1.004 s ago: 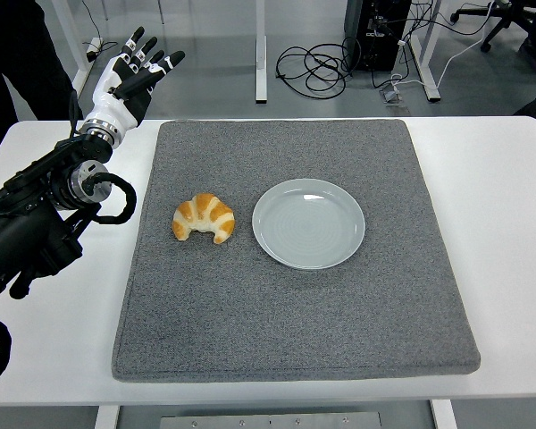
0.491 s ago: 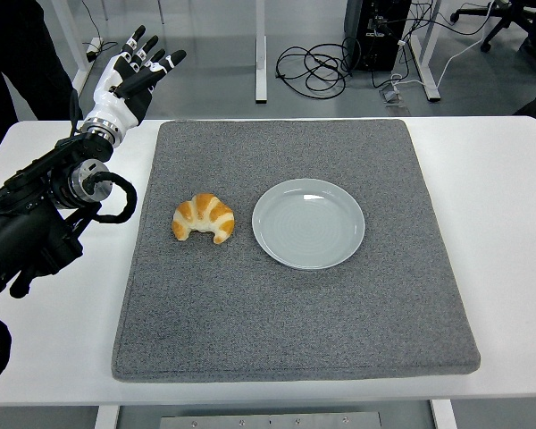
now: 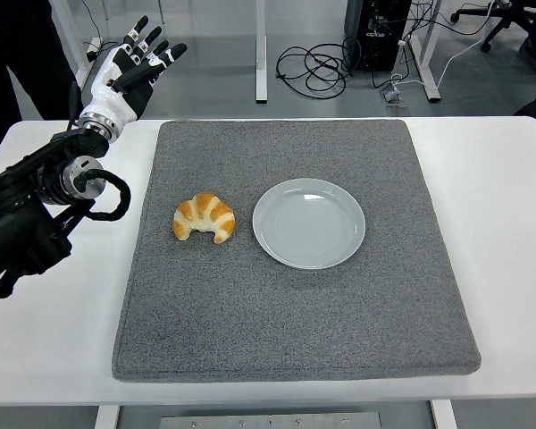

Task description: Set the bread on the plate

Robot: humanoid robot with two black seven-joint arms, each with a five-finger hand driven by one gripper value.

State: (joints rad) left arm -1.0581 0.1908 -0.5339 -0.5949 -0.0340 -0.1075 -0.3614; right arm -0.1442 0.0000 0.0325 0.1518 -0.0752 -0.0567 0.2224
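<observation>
A golden croissant (image 3: 205,217) lies on the grey mat, left of centre. Just to its right sits a pale grey-blue plate (image 3: 309,222) with nothing on it. My left hand (image 3: 132,70) is raised at the table's far left corner, well behind and left of the croissant, with its fingers spread and holding nothing. The black left arm (image 3: 36,214) runs down the left edge. No right arm shows.
The grey mat (image 3: 295,331) covers most of the white table (image 3: 505,223). Cables and desk legs lie on the floor beyond the far edge. A dark-clothed person stands at the top left corner.
My left hand and arm have shifted slightly up and to the left. The croissant and the plate have not moved.
</observation>
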